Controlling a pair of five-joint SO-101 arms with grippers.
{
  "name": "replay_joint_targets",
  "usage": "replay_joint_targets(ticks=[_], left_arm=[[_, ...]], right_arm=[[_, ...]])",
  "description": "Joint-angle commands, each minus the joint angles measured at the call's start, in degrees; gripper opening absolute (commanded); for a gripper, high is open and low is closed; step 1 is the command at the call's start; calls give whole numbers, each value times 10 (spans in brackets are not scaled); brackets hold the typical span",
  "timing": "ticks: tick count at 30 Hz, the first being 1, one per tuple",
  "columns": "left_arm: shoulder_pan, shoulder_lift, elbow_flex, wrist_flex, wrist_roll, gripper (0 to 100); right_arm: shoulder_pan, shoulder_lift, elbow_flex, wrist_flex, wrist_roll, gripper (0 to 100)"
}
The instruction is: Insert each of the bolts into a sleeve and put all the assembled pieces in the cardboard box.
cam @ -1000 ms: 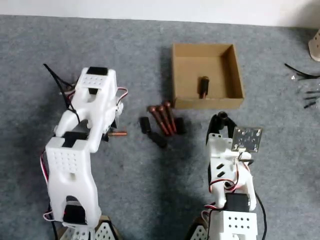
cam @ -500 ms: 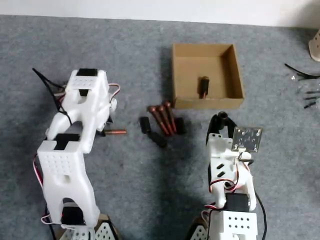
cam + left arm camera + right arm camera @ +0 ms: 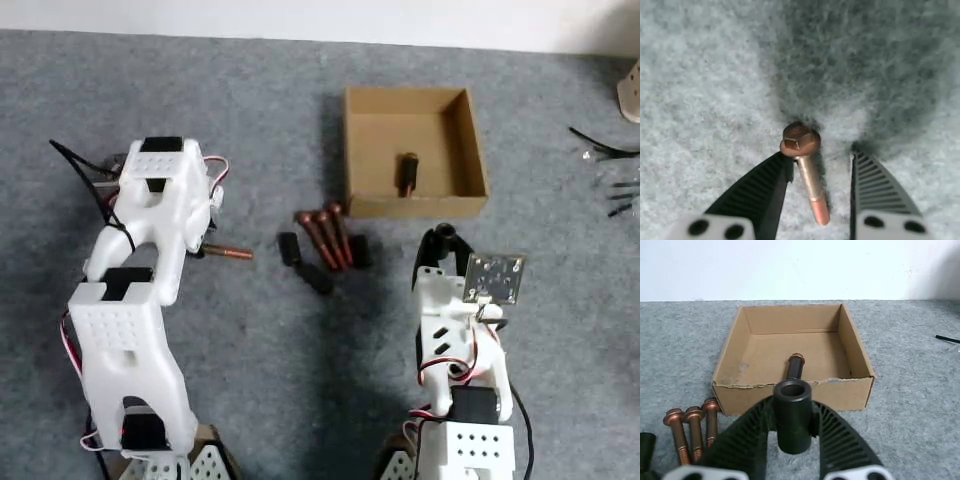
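A copper bolt (image 3: 806, 175) lies on the grey carpet between the fingers of my left gripper (image 3: 821, 157). The gripper is open, and the bolt touches one finger and stands clear of the other. From above, that bolt (image 3: 232, 253) sticks out to the right from under the left arm. My right gripper (image 3: 793, 407) is shut on an upright black sleeve (image 3: 792, 432), just in front of the cardboard box (image 3: 790, 390). One assembled bolt and sleeve (image 3: 408, 172) lies in the box (image 3: 415, 205). Three more bolts (image 3: 325, 236) lie side by side left of the box, with black sleeves (image 3: 319, 280) around them.
Black cables and small parts (image 3: 610, 170) lie at the right edge of the carpet. A white object (image 3: 630, 90) sits at the far right corner. A white wall runs along the back.
The left arm has swung to the left and slightly back. The bolt at its gripper shifted a little the same way. The right arm has kept still with its sleeve.
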Motion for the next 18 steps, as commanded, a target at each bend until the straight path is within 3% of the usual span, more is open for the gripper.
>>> replay_joint_targets(ticks=[1,5,12,18], left_arm=[[-25,1,0,-8,21,161],[-27,0,-4,-8,37,10],[-23,0,-5,-7,27,5],[-12,-49,-18,-7,-149,5]], right_arm=[[5,-9,32,-2,7,4],[5,-9,32,-2,7,4],[5,-9,32,-2,7,4],[5,-9,32,-2,7,4]])
